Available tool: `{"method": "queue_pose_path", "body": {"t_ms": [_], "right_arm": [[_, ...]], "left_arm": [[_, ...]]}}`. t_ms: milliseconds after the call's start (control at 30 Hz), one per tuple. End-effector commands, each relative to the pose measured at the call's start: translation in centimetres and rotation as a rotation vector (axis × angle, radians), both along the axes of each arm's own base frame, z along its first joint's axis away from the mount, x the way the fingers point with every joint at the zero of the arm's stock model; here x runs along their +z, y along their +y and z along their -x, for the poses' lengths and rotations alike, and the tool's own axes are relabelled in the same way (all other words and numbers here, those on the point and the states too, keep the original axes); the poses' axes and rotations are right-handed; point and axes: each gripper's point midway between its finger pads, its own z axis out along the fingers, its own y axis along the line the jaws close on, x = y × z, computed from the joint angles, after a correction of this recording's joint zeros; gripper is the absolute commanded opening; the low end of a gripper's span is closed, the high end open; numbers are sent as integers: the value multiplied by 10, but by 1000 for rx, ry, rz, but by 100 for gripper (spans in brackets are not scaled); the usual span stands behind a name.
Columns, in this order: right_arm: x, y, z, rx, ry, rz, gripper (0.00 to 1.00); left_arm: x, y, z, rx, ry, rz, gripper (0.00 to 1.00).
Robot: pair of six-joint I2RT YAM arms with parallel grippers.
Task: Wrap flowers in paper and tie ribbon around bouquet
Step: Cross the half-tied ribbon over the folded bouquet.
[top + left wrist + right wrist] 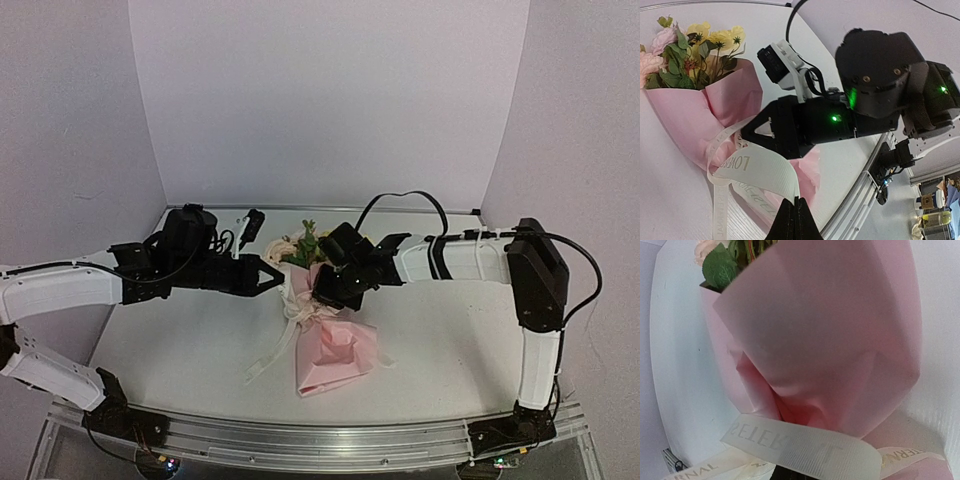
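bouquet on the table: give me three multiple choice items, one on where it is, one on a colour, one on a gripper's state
1. Where does the bouquet lie?
A. flat on the table, between the left gripper and the right gripper
B. standing upright at the table's far left corner
C. hanging off the table's near edge

2. What colour is the paper?
A. white
B. green
C. pink

3. What state is the left gripper in?
A. wide open, holding nothing
B. shut on the ribbon
C. shut on a leaf

Answers:
1. A, since the top view shows it lying mid-table with a gripper at each side of its pinched middle.
2. C, since the wrap is pink in all three views.
3. B, since the left wrist view shows the fingertips pressed together with the lettered ribbon running into them.
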Motion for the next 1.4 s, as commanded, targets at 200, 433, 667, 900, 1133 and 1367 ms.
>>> {"method": "queue_pose_path", "body": {"t_ms": [200,433,667,900,1133,1367], "right_arm": [[6,11,-29,-73,-16,-40,0],[7,-6,-43,-158,-117,-16,0],[9,-26,-50,-232,-211,49,0],[32,-38,-49,-275,-332,117,0],[43,-57,-53,-319,-394,216,0],[25,-65,-50,-327,-358,297,0]], "left_arm": [[19,-18,28,-203,-31,92,0],[-1,-28,38,-285,35,72,0],[-15,-29,35,-267,65,47,0],[-40,-25,22,-176,115,-29,0],[-60,-15,12,-82,149,-84,0],[-74,-15,0,-9,188,-119,0]]}}
